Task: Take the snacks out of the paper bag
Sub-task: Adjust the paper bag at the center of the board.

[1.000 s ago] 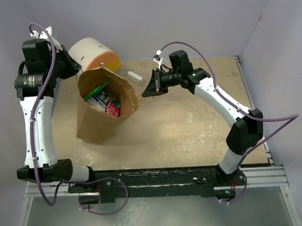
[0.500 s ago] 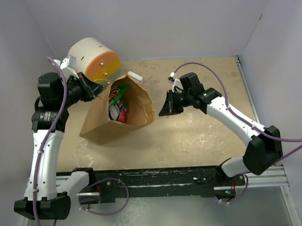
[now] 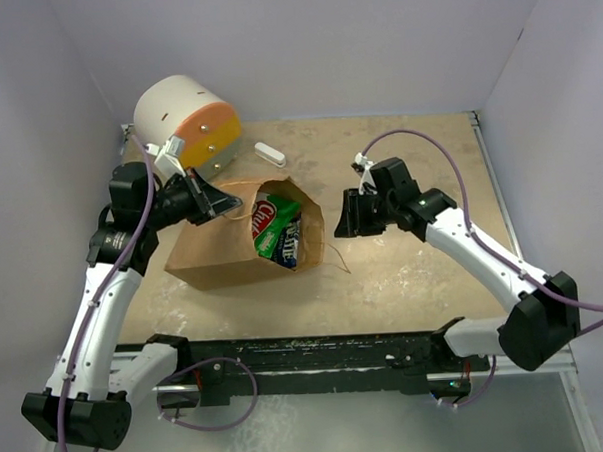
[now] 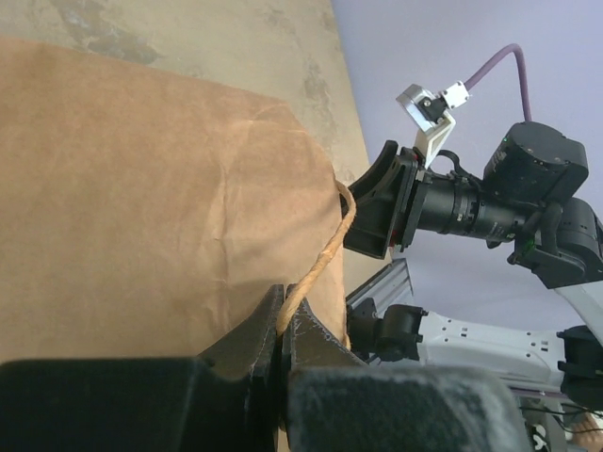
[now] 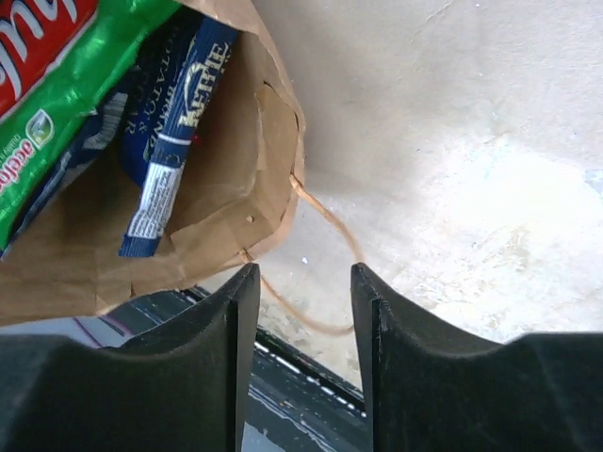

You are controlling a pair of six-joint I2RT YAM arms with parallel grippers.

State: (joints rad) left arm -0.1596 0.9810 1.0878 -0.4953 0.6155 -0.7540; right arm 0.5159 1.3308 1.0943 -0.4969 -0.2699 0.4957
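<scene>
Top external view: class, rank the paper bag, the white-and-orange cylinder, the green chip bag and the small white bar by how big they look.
1. paper bag
2. white-and-orange cylinder, not far behind
3. green chip bag, only partly showing in the bag's mouth
4. small white bar

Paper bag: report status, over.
Left gripper shut on bag handle. Right gripper open at the mouth. Paper bag tipped over, snacks inside. Second handle loose beside mouth.
</scene>
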